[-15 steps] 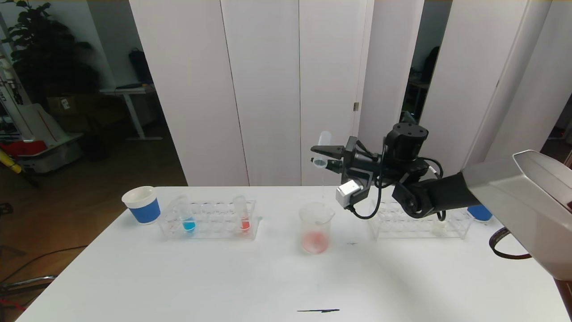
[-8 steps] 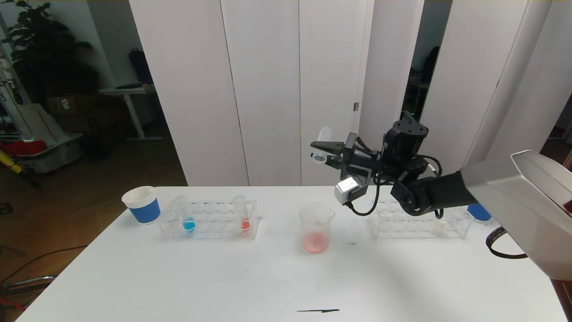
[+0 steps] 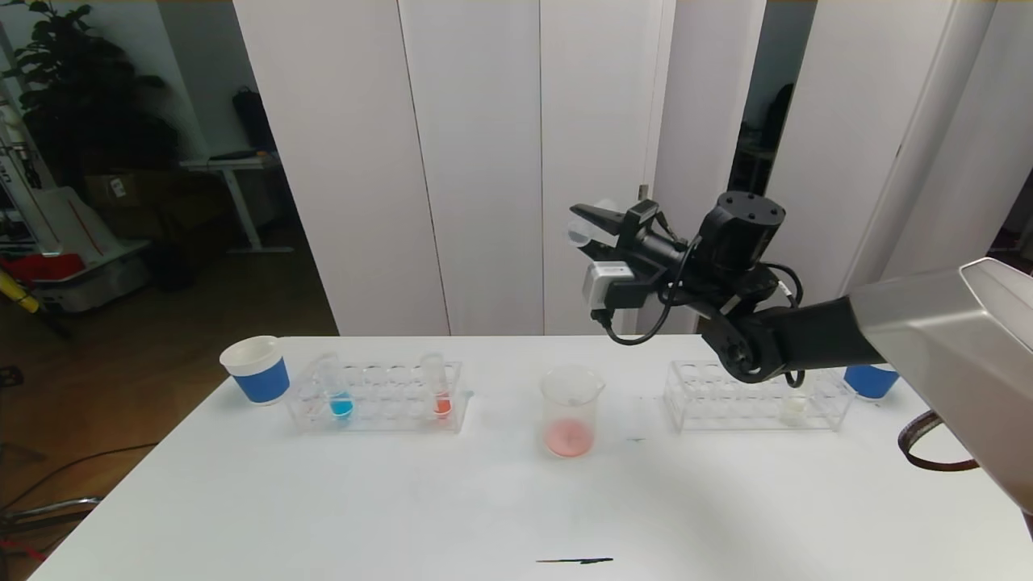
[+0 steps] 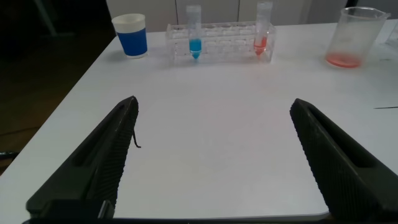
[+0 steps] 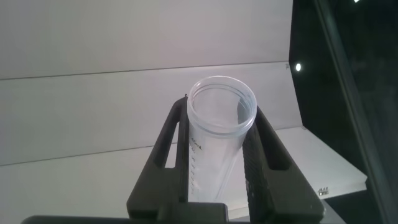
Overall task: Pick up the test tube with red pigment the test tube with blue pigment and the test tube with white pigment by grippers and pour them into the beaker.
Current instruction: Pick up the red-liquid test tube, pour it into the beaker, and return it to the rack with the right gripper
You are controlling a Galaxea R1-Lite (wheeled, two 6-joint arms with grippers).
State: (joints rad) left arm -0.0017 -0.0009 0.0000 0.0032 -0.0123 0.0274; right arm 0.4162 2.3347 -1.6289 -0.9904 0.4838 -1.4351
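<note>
The only writing in sight is a column of small printed graduation marks down the side of the empty clear test tube (image 5: 219, 134) clamped in the right gripper (image 3: 583, 228); the marks are too small to read. That gripper is clenched on the tube across its middle and is raised well above the white table (image 3: 403, 500), with the tube lying roughly level and its open mouth pointing away from the wrist. Below the gripper and slightly toward the robot stands the beaker (image 3: 570, 410), upright, with a shallow layer of pinkish-red liquid at its bottom. Farther to the gripper's left sits a clear tube rack (image 3: 379, 397) holding the test tube with blue pigment (image 3: 337, 395) and the test tube with red pigment (image 3: 438, 393), both upright, and beyond the rack's far end stands a white-and-blue paper cup (image 3: 257, 369). Under the right arm a second clear rack (image 3: 754, 399) holds the test tube with white pigment (image 3: 793, 410), with another blue cup (image 3: 870, 381) just beyond it. The left gripper (image 4: 214, 155) hangs low over the table's near edge, released, its two black fingers (image 4: 102, 155) spread wide with nothing between them.
</note>
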